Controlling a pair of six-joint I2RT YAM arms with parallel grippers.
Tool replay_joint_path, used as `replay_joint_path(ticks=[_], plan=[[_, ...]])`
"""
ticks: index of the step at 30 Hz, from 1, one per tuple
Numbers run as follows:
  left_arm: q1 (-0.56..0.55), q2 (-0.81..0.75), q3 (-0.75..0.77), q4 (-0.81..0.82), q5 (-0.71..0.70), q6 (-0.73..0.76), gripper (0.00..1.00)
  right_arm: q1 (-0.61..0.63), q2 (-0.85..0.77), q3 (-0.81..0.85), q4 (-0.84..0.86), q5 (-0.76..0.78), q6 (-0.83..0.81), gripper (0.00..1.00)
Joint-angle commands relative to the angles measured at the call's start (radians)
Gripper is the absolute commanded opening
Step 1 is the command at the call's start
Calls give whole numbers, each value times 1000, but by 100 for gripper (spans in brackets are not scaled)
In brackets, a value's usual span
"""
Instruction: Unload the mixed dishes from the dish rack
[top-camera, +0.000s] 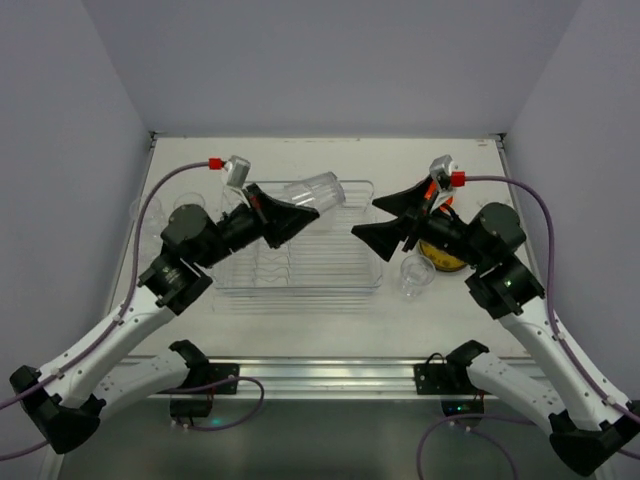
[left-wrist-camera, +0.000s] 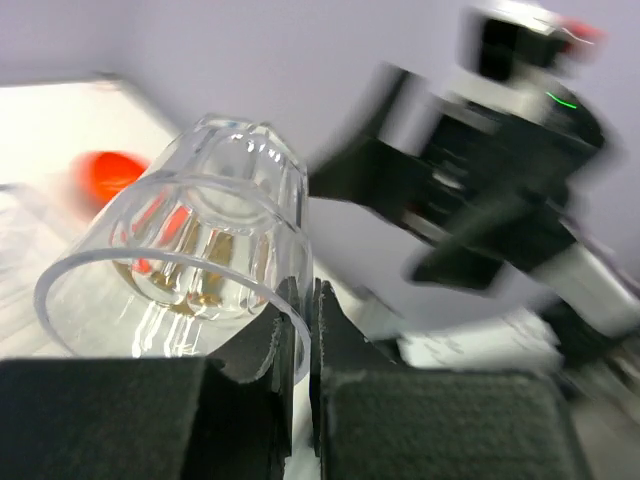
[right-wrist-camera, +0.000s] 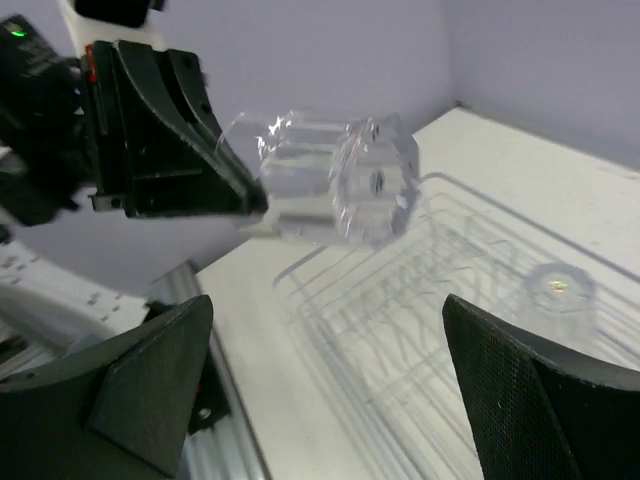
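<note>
The left gripper (top-camera: 288, 212) pinches a clear glass cup (top-camera: 315, 190), tipped sideways, over the clear plastic ribbed dish rack (top-camera: 300, 272); facing it, the right gripper (top-camera: 385, 220) gapes wide, a second clear glass cup (top-camera: 415, 275) just beside it.

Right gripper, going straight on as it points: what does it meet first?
Likely the cup held by the left gripper; it sits dead ahead of the open right gripper, though depth is unclear.

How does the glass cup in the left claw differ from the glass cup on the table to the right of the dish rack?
The held cup hangs above the dish rack; the other cup rests on the table. The held cup lies on its side; the other cup seems upright. The left claw pinches the held cup's rim; nothing touches the other cup. Both are small and clear.
</note>
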Motion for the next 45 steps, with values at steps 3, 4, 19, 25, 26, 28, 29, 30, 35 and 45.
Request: replay_joint_path(ticks=[3, 4, 19, 25, 26, 28, 29, 30, 35, 45], plan=[[110, 165, 337, -998, -693, 325, 0, -14, -115, -25, -143, 318, -131, 99], [152, 206, 368, -1065, -699, 338, 0, -14, -118, -25, -143, 295, -136, 99], [678, 633, 562, -1277, -583, 541, 0, -13, -109, -18, -190, 329, -176, 99], [692, 777, 578, -1268, -517, 563, 0, -10, -107, -22, -190, 304, -179, 99], [694, 802, 581, -1268, -527, 563, 0, -8, -107, -21, -189, 298, -179, 99], [697, 819, 591, -1276, -551, 561, 0, -7, -107, -22, -187, 293, -181, 99], [698, 829, 591, -1277, -563, 559, 0, -5, -109, -22, -187, 293, -181, 99], [698, 831, 592, -1280, -561, 558, 0, -4, -109, -24, -186, 292, -182, 99], [698, 842, 563, -1261, -531, 567, 7, 0, -91, -25, -184, 281, -184, 99], [746, 862, 494, -1221, -506, 572, 15, 1, -92, -41, -180, 324, -182, 99]])
